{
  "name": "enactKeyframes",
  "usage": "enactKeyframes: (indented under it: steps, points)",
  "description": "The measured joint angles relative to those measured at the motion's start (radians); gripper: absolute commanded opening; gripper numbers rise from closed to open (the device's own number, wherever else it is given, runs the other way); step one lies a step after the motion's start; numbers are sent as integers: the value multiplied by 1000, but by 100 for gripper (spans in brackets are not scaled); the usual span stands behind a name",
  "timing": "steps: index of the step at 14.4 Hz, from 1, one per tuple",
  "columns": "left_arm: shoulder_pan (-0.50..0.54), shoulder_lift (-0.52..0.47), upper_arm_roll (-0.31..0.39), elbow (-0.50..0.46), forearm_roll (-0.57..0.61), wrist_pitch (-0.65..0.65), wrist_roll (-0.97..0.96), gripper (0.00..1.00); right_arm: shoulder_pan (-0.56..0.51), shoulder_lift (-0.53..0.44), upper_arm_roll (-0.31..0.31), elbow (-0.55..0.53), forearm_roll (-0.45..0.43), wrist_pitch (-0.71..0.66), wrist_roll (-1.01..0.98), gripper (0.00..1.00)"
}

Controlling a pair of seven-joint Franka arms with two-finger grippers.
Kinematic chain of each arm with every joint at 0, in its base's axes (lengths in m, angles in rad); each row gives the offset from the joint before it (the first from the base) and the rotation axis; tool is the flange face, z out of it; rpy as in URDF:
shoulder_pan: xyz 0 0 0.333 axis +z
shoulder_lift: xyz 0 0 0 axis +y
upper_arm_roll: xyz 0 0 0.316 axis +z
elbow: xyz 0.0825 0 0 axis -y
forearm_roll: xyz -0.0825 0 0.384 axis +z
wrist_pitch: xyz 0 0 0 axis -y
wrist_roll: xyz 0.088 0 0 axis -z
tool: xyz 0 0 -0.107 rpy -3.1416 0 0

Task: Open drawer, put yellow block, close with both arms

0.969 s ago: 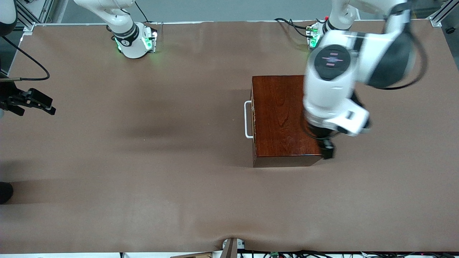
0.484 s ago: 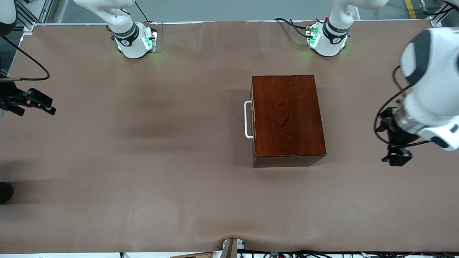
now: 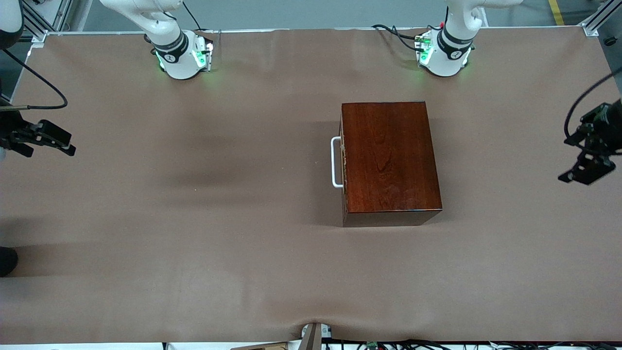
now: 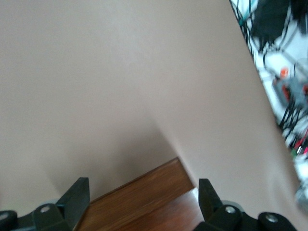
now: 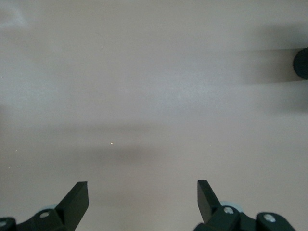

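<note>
Dead centre on the table (image 3: 194,233) sits the wooden box (image 3: 388,155) with the drawer shut flush, its white handle (image 3: 334,162) at the box's nine o'clock, and no yellow block shows anywhere, so by my reckoning it is inside already. Out at three o'clock the left gripper (image 3: 585,170) hangs over bare table with fingers spread and empty, while at nine o'clock the right gripper (image 3: 46,141) waits, jaws wide too. The risk now: a careless sweep could clip the box and shove it, jarring the drawer open.
</note>
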Motion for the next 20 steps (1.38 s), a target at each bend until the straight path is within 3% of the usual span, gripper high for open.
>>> enactKeyframes:
  steps: [5,16,20]
  points:
    - [48,-74,-121,-83,0,-50,320,100,0,0,0,0,0,0,0,100]
    - [102,-96,-121,-84,0,-168,952,100,0,0,0,0,0,0,0,100]
    - [116,-96,-126,-84,0,-170,1074,100,0,0,0,0,0,0,0,100]
